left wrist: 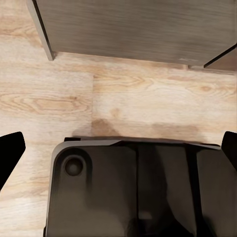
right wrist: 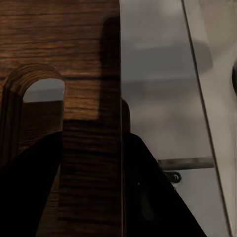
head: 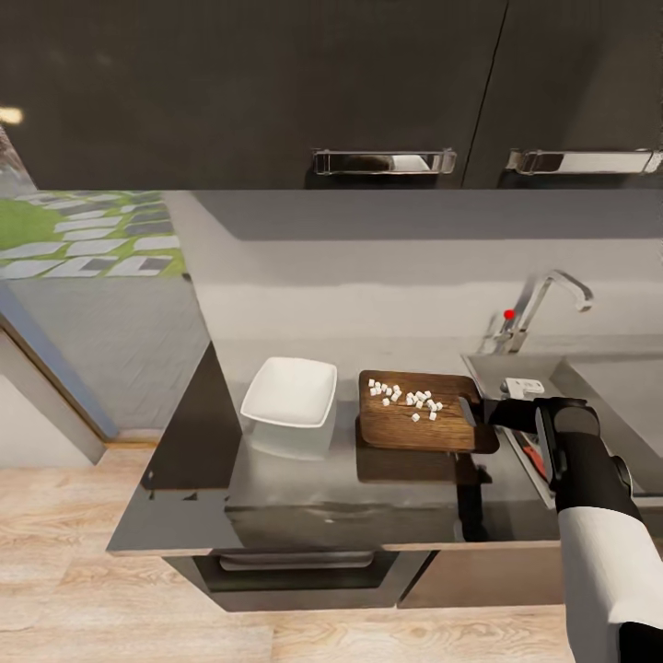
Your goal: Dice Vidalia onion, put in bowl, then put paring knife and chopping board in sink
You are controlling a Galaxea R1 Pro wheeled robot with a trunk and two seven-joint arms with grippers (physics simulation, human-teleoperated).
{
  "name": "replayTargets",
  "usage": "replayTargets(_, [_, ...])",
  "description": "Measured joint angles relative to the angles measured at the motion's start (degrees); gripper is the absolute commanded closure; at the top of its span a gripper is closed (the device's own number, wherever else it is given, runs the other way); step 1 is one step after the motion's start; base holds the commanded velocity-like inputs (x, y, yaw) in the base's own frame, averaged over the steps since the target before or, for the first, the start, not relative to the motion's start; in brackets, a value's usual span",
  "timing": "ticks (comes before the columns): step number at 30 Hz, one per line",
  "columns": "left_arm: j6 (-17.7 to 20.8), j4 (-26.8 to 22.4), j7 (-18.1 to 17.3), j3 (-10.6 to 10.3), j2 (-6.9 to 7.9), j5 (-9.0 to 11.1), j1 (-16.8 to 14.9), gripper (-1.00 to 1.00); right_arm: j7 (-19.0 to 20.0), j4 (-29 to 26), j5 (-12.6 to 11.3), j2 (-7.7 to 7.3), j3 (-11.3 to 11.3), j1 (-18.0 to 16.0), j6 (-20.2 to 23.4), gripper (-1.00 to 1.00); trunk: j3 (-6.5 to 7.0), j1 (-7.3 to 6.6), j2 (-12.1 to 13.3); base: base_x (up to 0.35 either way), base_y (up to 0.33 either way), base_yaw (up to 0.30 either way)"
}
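Note:
The brown chopping board [head: 410, 425] hangs just above the grey countertop [head: 304, 497] and casts a shadow below it. Several small white pieces of diced onion [head: 405, 398] lie on its top. My right gripper [head: 479, 416] is shut on the board's right edge by the sink [head: 485, 368]. In the right wrist view the board [right wrist: 59, 59] with its handle hole sits between my dark fingers [right wrist: 29, 187]. The white bowl [head: 289, 393] stands left of the board. A red-orange bit of the paring knife [head: 532, 456] shows in the sink beside my forearm. My left gripper [left wrist: 118, 148] hangs open over the wooden floor.
A chrome faucet [head: 545, 296] with a red knob [head: 508, 314] rises behind the sink. Dark wall cabinets [head: 276, 92] with metal handles hang overhead. The countertop ends at the left, by a dark panel [head: 189, 424]. My base [left wrist: 133, 192] shows under the left gripper.

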Motion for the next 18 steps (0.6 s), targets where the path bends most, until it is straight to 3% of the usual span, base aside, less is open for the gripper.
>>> replayTargets(18, [0.0, 0.0, 0.0, 0.0, 0.0, 0.0, 0.0, -1.0, 0.0, 0.0, 0.0, 0.0, 0.1, 0.0, 0.0, 1.0, 1.61, 0.0, 0.0, 0.0, 0.0, 0.0])
